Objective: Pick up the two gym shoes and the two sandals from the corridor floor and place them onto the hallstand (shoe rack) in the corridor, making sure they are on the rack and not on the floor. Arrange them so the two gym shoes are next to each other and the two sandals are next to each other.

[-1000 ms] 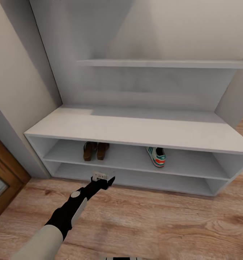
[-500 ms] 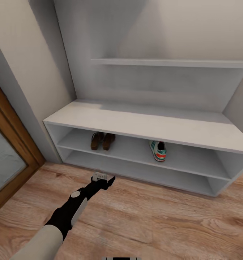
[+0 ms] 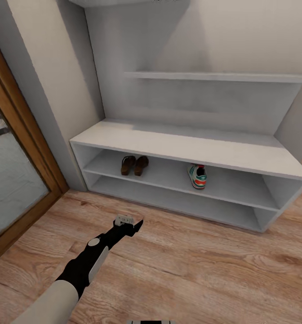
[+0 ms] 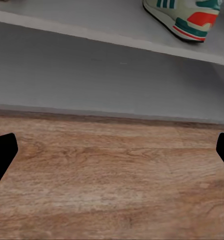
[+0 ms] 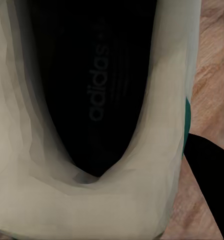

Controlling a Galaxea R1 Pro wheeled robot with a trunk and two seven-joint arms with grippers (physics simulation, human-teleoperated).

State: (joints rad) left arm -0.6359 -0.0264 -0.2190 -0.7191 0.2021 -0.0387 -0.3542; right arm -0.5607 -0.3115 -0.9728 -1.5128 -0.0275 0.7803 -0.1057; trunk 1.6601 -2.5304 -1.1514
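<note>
Corridor floor [image 3: 205, 270]: wood planks, running up to the foot of the shoe rack.

Shoe rack [image 3: 191, 150]: white, low and wide, flat top bare, two open shelves beneath, a thin wall shelf [image 3: 223, 77] above it. Your landmark for everything below.

Door [image 3: 11, 180]: wooden frame with a glass pane, left of the rack, cut off at the picture's edge.

Left arm: stretched out over the floor in front of the rack's left half. Left tool [image 3: 126, 223]: empty, its two dark fingertips [image 4: 2, 155] spread wide at either side of the wrist view, bare floor between them.

Second sneaker [image 5: 92, 120]: seen from the right wrist at very close range, dark inside and pale collar, a dark finger at its side. Judge it carried by the right tool; the closure itself is hidden, so you cannot tell how the tool stands.

Sneaker on the rack [image 3: 197, 176]: upper open shelf, right of middle, alone, heel toward you. Also seen from the left wrist [image 4: 184, 17], cut off at the edge.

Sandals [image 3: 134, 165]: both on the same shelf, left of middle, side by side and just touching or nearly so.

Step in hand, by judgement: three of four shoes stored; the last sneaker awaits placing. Next move calls for bringing it to the upper shelf just beside its mate.
</note>
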